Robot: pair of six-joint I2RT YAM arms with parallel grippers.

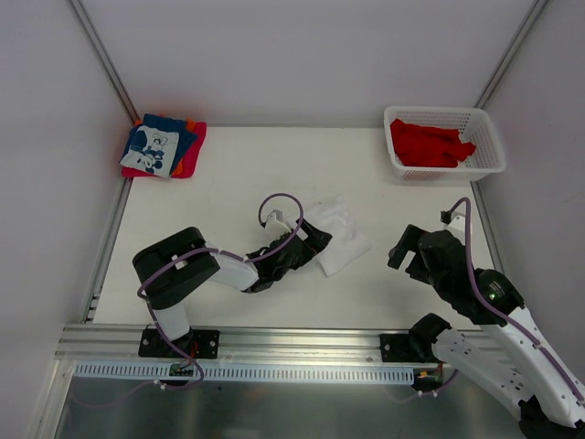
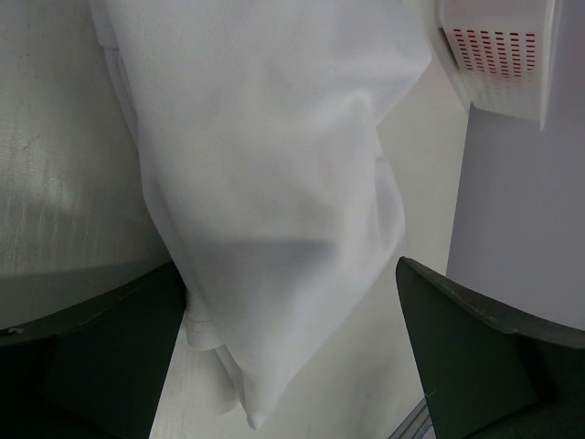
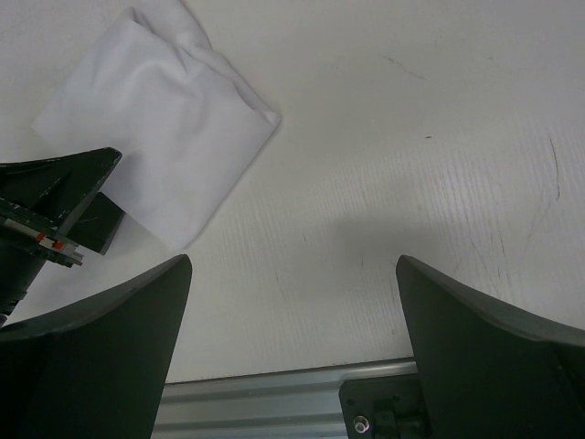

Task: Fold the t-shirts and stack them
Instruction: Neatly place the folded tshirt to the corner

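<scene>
Tabletop point(image 1: 228, 183) middle: white t-shirt point(image 1: 340, 240), left tool point(image 2: 288, 267) astride.

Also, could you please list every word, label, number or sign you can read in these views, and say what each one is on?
No text can be read in any view.
White print on the folded blue t-shirt: a graphic, too small to make out any lettering.
White t-shirt, red t-shirts and white lattice basket: no markings visible.
</scene>
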